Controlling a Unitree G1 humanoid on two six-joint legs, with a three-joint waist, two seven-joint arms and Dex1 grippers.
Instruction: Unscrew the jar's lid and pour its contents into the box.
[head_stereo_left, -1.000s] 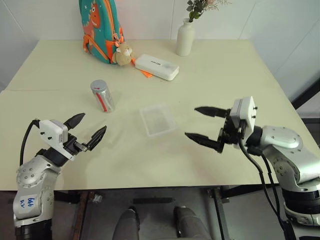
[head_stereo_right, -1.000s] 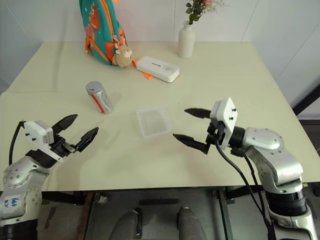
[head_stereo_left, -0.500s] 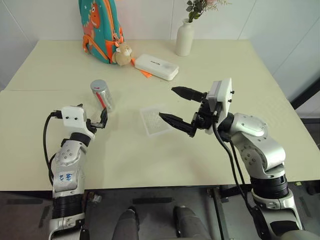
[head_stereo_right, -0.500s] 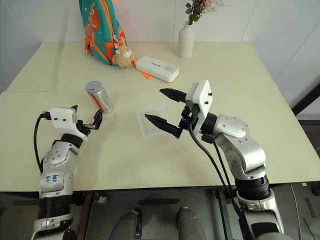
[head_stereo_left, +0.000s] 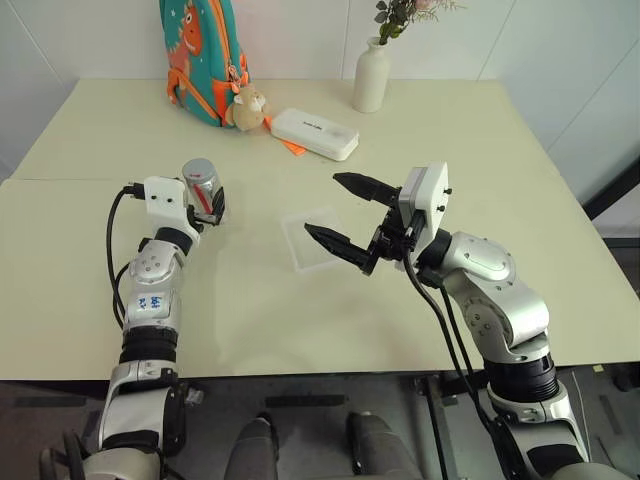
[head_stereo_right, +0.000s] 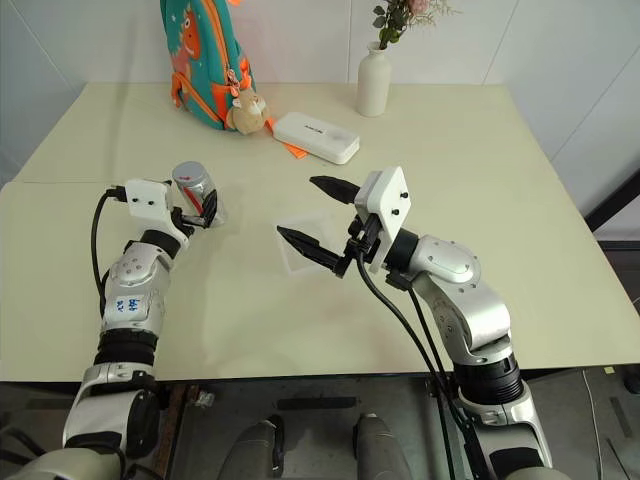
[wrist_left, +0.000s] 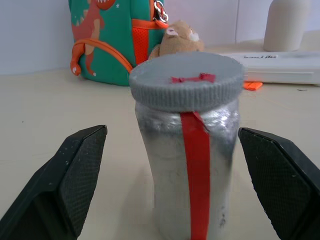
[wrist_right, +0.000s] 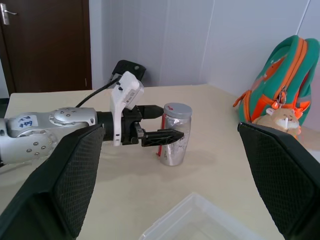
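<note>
The jar (head_stereo_left: 204, 190) stands upright on the worktop (head_stereo_left: 120, 140), left of centre, with the lid (wrist_left: 186, 80) on top of it. The left gripper (head_stereo_right: 199, 212) sits at the jar's near side, one finger on each side of it with a gap to each. The box (head_stereo_left: 310, 238) lies on the worktop right of the jar, near the middle. The right gripper (head_stereo_left: 343, 217) hangs over the box's right edge, its fingers pointing left. At the far side, from left to right, stand a backpack (head_stereo_left: 200, 55) with a soft toy (head_stereo_left: 246, 108) against it, a flat case (head_stereo_left: 314, 133) just right of the toy, and a vase (head_stereo_left: 370, 76).
</note>
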